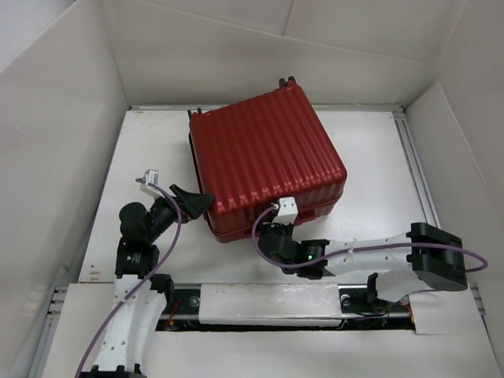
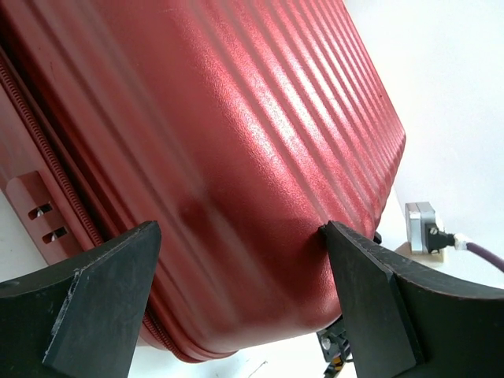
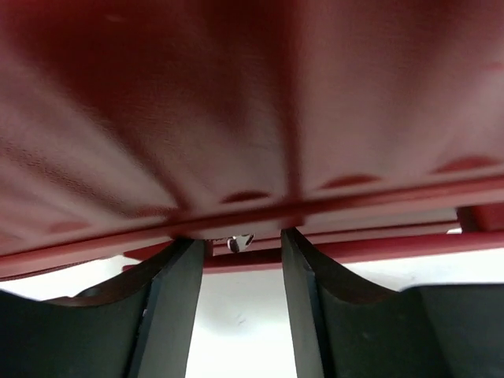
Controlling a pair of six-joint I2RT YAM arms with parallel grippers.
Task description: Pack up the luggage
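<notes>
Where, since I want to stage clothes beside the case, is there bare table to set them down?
Bare table lies right of the luggage, up to the side rail. Another strip runs left of it, toward the white wall. The near side is crowded: the left hand and right hand sit at the luggage's near edge.

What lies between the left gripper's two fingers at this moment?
The luggage: its rounded, ribbed corner fills the gap between the left gripper's widely spread fingers. The left wrist view shows this.
</notes>
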